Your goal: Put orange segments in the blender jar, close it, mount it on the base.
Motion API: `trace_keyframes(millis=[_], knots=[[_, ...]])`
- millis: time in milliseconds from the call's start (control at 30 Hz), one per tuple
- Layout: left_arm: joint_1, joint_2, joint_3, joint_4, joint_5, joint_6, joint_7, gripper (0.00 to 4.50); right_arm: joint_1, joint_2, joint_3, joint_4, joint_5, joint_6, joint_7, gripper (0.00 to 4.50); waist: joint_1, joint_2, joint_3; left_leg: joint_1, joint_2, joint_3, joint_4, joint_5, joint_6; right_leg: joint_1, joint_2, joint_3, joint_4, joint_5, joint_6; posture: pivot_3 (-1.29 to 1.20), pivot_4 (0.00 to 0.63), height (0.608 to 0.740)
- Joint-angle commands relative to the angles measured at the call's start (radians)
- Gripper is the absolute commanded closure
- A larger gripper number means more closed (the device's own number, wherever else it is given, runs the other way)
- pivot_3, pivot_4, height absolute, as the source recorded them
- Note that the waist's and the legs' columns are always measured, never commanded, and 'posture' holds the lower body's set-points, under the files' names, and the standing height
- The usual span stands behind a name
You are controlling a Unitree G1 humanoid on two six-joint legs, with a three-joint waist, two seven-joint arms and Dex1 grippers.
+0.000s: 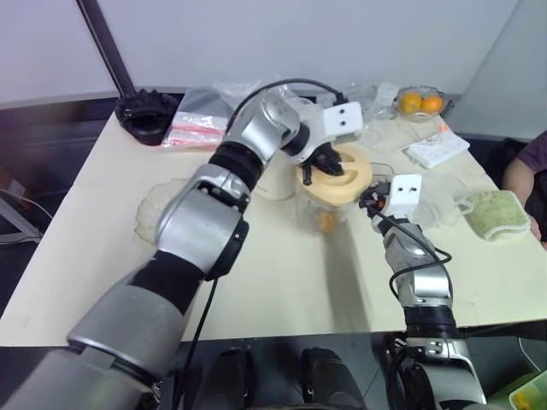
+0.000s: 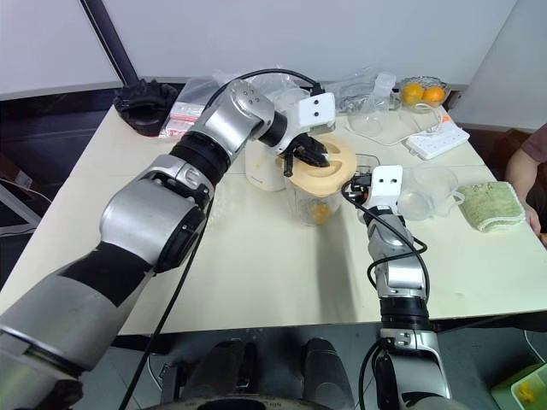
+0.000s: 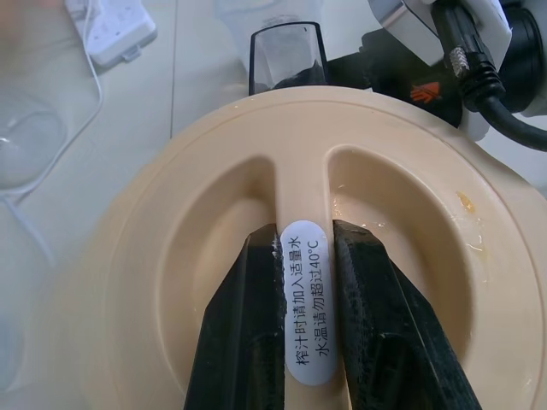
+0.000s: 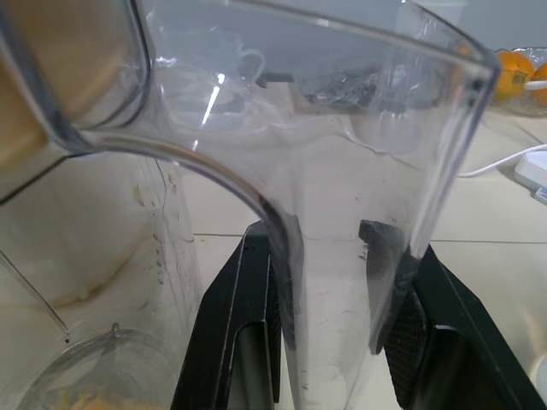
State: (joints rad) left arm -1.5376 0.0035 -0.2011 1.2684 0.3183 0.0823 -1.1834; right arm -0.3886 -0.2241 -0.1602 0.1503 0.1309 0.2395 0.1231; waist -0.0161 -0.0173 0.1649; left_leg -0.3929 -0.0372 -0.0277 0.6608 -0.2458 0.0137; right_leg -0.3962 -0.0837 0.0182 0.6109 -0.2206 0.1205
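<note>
Closest to my head camera, both silver-and-black arms reach forward over the cream tabletop (image 1: 282,282), and they meet at the tall clear plastic blender jar (image 2: 312,205) standing near the table's middle. My right gripper (image 4: 329,256) comes in level from the side, and in its wrist view its two black fingers (image 4: 244,342) are clamped on the jar's clear side handle; I judge this hold is there to stop the jar from turning or tipping while the top is worked on. My left gripper (image 3: 303,316) comes down from above, its fingers pinched narrowly on the raised central rib, with its white oval label, of the flat round pale orange lid (image 3: 402,256). The lid sits over the jar's mouth, slightly tilted in the head views, so I judge it is being seated or twisted shut and is not yet surely locked. Through the jar wall I see glossy yellow-orange orange segments (image 2: 318,210) at the bottom, so the filling looks done. Just beside and behind the jar, partly hidden by my left arm, stands the cream-white rounded base (image 2: 261,171), waiting for mounting. Farther back sit whole oranges in a glass bowl (image 2: 423,92), and a white power strip (image 2: 438,138).
</note>
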Motion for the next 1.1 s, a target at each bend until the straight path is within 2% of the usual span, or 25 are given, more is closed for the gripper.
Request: trace_keyframes(millis=[33,133,367,567,667,800,933,1100], knots=[[0.116,-0.025,-0.088,0.103,0.084,0.035,0.008,4.25,-0.024,-0.007,0.010,-0.061,-0.002,-0.017,0.011,3.57,0.000,0.000,0.000,0.001,0.000,0.000,0.000,0.000,0.000,0.002,0.000,0.000,-0.001,-0.002,0.003,0.00,0.150,0.740],[0.116,-0.027,-0.081,0.103,0.079,0.038,0.023,4.25,-0.027,-0.007,0.010,-0.060,-0.003,-0.017,0.013,3.57,0.000,0.000,0.000,0.002,0.000,-0.001,-0.001,0.000,0.000,0.002,-0.001,-0.001,-0.001,-0.003,0.004,0.00,0.150,0.740],[0.089,-0.028,-0.042,0.098,0.043,0.049,0.070,0.88,-0.028,-0.008,0.010,-0.059,-0.005,-0.019,0.014,3.57,0.000,0.000,0.000,0.001,-0.001,0.000,-0.003,0.000,0.000,0.001,-0.003,-0.001,-0.001,-0.003,0.005,0.00,0.150,0.740],[-0.063,-0.008,0.107,0.078,-0.102,0.112,0.003,0.88,-0.023,-0.012,0.009,-0.062,-0.005,-0.021,0.020,3.57,0.000,-0.001,0.002,-0.002,-0.002,0.000,-0.004,0.000,0.000,-0.003,-0.003,-0.001,-0.001,-0.003,0.007,0.00,0.150,0.740],[-0.131,0.022,0.130,0.065,-0.133,0.105,-0.074,0.88,-0.026,-0.015,0.006,-0.051,-0.005,-0.027,0.025,3.57,-0.003,0.001,0.005,-0.015,-0.003,0.001,-0.003,0.000,0.000,-0.017,-0.003,-0.001,0.001,0.001,0.005,0.00,0.150,0.740],[-0.186,0.060,0.149,0.057,-0.160,0.100,-0.129,0.88,-0.034,-0.017,0.004,-0.036,-0.006,-0.032,0.033,3.57,-0.004,0.002,0.008,-0.023,-0.003,0.004,-0.005,0.000,0.000,-0.029,-0.002,0.003,0.005,0.001,0.005,0.00,0.150,0.740],[-0.267,0.130,0.207,0.047,-0.219,0.130,-0.161,0.88,-0.047,-0.028,0.003,-0.014,-0.004,-0.034,0.050,3.57,-0.007,0.003,0.014,-0.023,-0.003,0.004,-0.008,0.000,0.000,-0.031,-0.002,0.003,0.004,0.001,0.005,0.00,0.150,0.740],[-0.278,0.194,0.223,0.027,-0.237,0.090,-0.158,0.88,-0.058,-0.033,0.001,0.001,0.000,-0.034,0.063,3.57,-0.005,0.003,0.015,-0.023,-0.003,0.004,-0.009,0.000,0.001,-0.031,-0.002,0.003,0.004,0.001,0.005,0.00,0.150,0.740]])
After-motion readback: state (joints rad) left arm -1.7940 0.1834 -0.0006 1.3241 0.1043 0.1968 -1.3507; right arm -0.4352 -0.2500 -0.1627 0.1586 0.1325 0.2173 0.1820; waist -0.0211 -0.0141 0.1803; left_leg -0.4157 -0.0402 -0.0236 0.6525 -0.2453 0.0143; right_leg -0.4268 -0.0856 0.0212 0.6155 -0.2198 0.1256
